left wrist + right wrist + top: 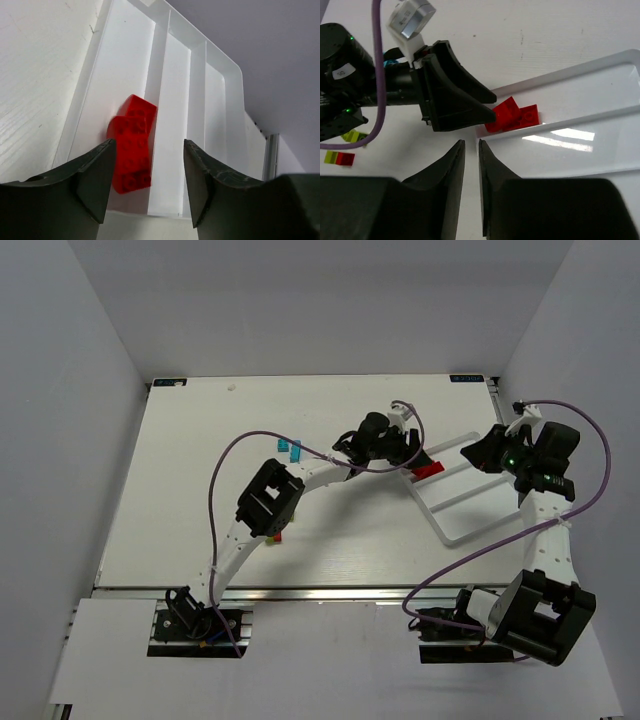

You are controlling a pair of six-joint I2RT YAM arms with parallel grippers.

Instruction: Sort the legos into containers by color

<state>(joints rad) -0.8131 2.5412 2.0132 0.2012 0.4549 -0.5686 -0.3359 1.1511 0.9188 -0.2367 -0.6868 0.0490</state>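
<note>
Red legos (512, 115) partly hidden behind released left end effector (149, 146); right end effector (471, 145) nearly clenched, empty.

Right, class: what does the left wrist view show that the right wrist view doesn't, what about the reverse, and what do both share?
Left wrist only: the far rim of the tray, with all three compartments running up to it. Right wrist only: loose legos, lime and red, on the table, a purple cable, and the right gripper with its fingers nearly together. Both: the left gripper, open, and the red legos in the tray's end compartment.
</note>
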